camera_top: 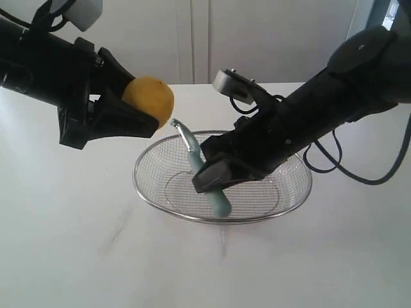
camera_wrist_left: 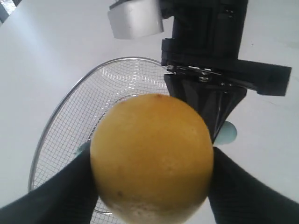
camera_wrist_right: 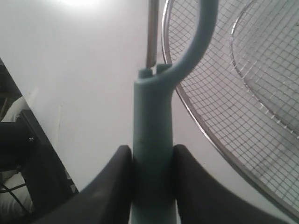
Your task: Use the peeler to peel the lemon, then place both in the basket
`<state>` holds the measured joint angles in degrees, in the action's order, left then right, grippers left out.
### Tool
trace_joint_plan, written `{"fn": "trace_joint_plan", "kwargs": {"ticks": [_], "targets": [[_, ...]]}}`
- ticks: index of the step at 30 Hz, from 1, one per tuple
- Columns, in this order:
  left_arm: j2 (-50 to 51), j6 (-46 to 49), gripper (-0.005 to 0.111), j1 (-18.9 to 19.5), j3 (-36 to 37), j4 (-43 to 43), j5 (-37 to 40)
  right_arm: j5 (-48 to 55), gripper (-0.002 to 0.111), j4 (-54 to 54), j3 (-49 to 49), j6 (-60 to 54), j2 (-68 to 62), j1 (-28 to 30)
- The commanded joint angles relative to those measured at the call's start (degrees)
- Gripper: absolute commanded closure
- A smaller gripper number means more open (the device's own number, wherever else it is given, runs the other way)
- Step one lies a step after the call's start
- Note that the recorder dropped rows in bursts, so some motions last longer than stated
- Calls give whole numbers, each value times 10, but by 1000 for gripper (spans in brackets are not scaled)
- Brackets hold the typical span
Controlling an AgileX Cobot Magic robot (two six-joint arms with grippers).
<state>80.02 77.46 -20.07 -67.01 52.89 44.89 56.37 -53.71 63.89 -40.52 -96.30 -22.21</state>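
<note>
2 claws are loaded. The left claw is spread wide around the lemon, held aloft just outside the basket. The right claw pinches the peeler by its handle, with the basket beneath it and the blade end jutting ahead of its fingertips, just short of the fruit. Peeling looks to be the step in hand. Next the blade likely must meet the skin and draw along it against a firm left grip.
</note>
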Motion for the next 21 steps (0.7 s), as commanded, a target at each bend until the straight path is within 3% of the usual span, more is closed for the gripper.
{"fn": "trace_joint_plan", "kwargs": {"ticks": [1,9,15,21], "targets": [[-7,-4,107,0,3,10,-21,3,108,-38,-1,-13,-2,-2],[-7,-4,107,0,58,11,-146,16,108,-108,-1,-31,-3,-2],[-11,23,107,-1,58,67,-132,5,108,-108,-1,-30,-4,-2],[-13,23,107,-1,58,67,-97,5,108,-111,-1,-28,-4,-9]]}}
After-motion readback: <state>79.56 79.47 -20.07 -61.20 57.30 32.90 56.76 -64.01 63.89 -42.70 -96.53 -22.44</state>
